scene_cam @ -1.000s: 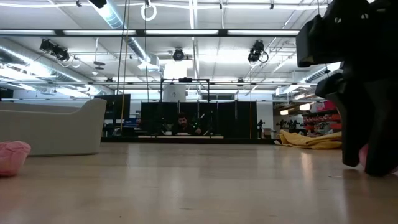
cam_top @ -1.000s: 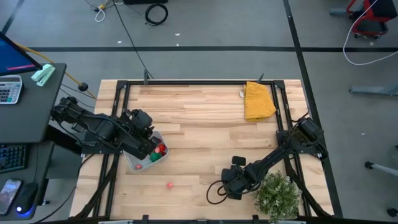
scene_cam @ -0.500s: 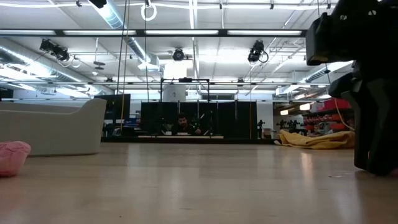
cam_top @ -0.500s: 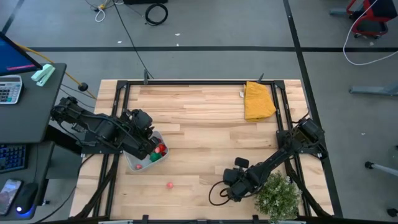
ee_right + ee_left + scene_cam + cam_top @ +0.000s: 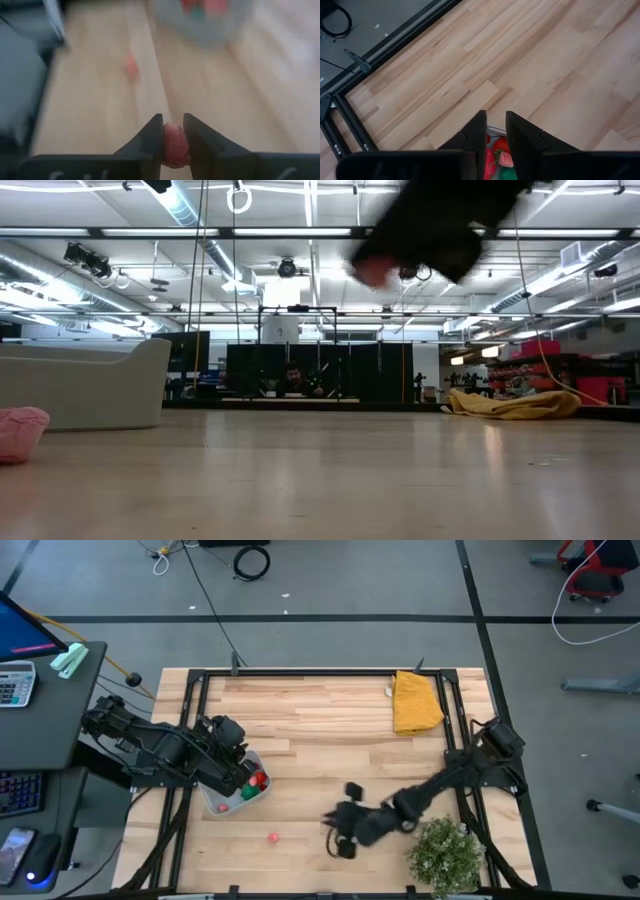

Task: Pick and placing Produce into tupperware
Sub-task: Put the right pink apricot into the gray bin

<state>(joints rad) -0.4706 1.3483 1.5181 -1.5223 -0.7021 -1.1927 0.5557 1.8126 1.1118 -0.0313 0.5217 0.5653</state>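
Produce fills part of the tupperware [image 5: 232, 796], where the left gripper [image 5: 493, 134] hangs above the pieces, fingers nearly closed on nothing, apparently waiting. The right gripper [image 5: 173, 136] pinches a red piece [image 5: 174, 147] above the table [image 5: 330, 730], likely carrying it there. One pink piece [image 5: 272, 837] lies loose nearby.

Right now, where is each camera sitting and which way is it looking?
High view: above the table, looking straight down; both arms show.
Low view: at tabletop height, looking across into the room; the right arm shows blurred at top.
Left wrist view: on the left arm, looking past the left gripper at the container.
Right wrist view: on the right arm; the right gripper pinches a pink piece.
Shared: both wrist views show the container.
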